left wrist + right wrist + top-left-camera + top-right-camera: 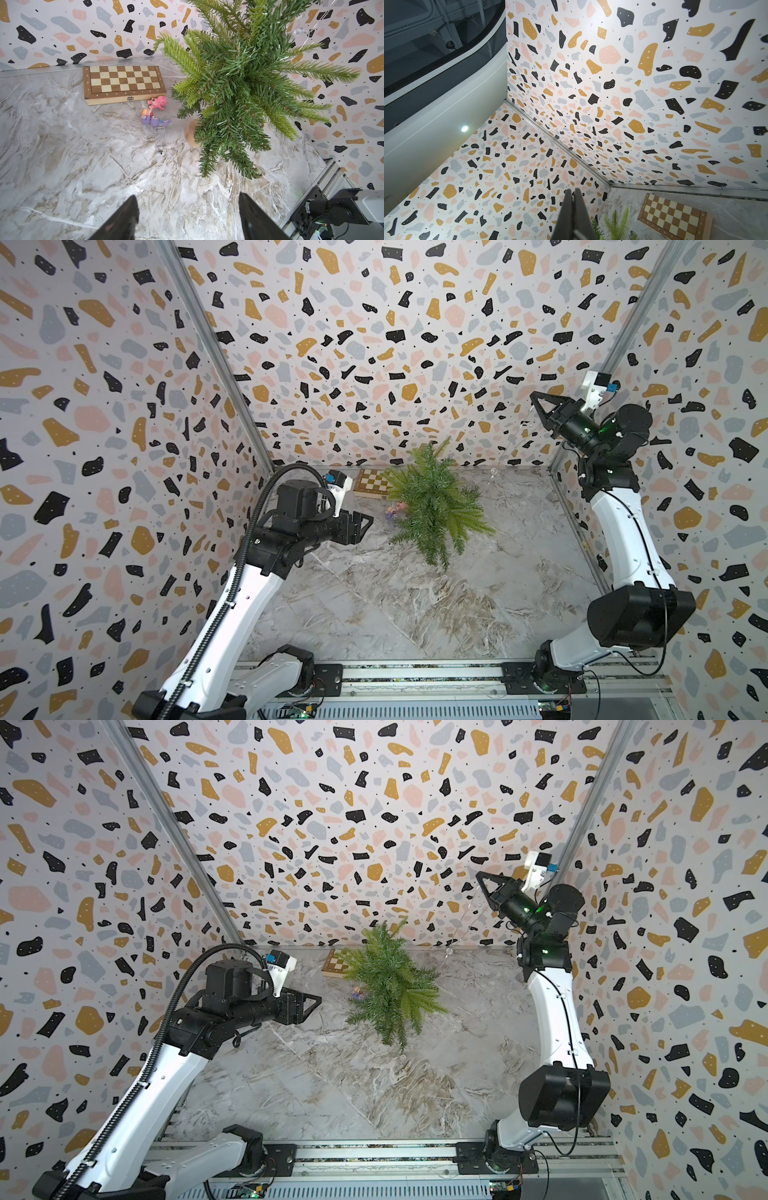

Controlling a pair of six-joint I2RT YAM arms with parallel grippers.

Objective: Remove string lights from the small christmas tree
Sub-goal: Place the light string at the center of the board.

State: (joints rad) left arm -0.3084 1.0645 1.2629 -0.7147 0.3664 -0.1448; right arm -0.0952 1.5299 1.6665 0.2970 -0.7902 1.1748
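Right gripper (pixel 533 395): we see it raised high over the tabletop's (pixel 415 614) back right corner. Its jaws are pressed together, pinching the top end of the string lights (pixel 494 470).
String lights: the thin clear strand hangs from that gripper and slants down toward the tree (pixel 436 502). One round bulb shows on it in both top views (pixel 449 950) and in the left wrist view (pixel 299 32). We cannot tell where the far end lies among the branches.
Tree: it stands upright near the middle of the back edge, its tan base (pixel 192 133) on the tabletop.
Left gripper (pixel 368 522): it hovers above the tabletop to the left of the tree, with its jaws spread wide and nothing between them (pixel 187 196).
Chessboard (pixel 124 81): it lies flat against the back edge, just left of the tree.
Toys: a pink figure (pixel 158 102) and a purple one (pixel 154 121) lie between the chessboard and the tree's base.
Clear plastic box (pixel 160 139): it lies on the tabletop just beside the base.
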